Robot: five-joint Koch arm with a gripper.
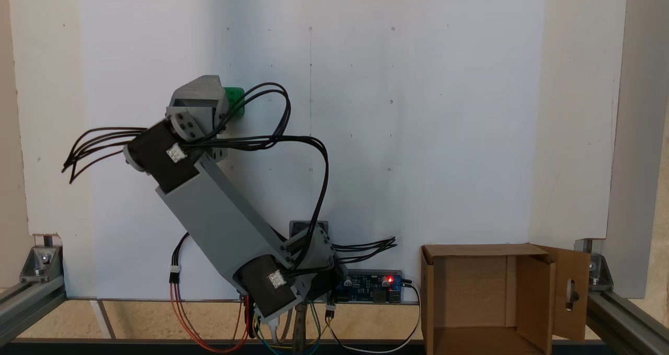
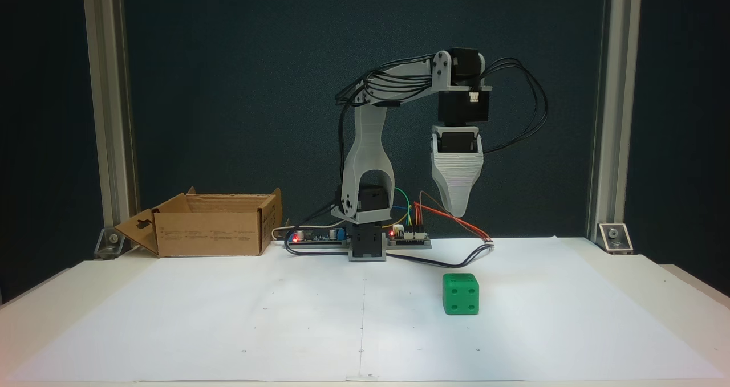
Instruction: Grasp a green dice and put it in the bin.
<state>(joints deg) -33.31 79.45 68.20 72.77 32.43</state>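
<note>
Gripper [image 2: 458, 209] hangs above the desk [image 2: 627, 296], tip pointing down; can't tell if fingers are apart or together, w/ just one tapered tip showing. Green dice [image 2: 461, 293] sits on white paper [image 2: 228, 318] at gripper's 6 o'clock, clear of it. Cardboard bin [image 2: 211, 233] open, far left.

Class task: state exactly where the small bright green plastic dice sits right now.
The small bright green plastic dice rests on the white paper sheet, right of centre in a fixed view, below the raised grey gripper and far from the brown cardboard bin.
</note>
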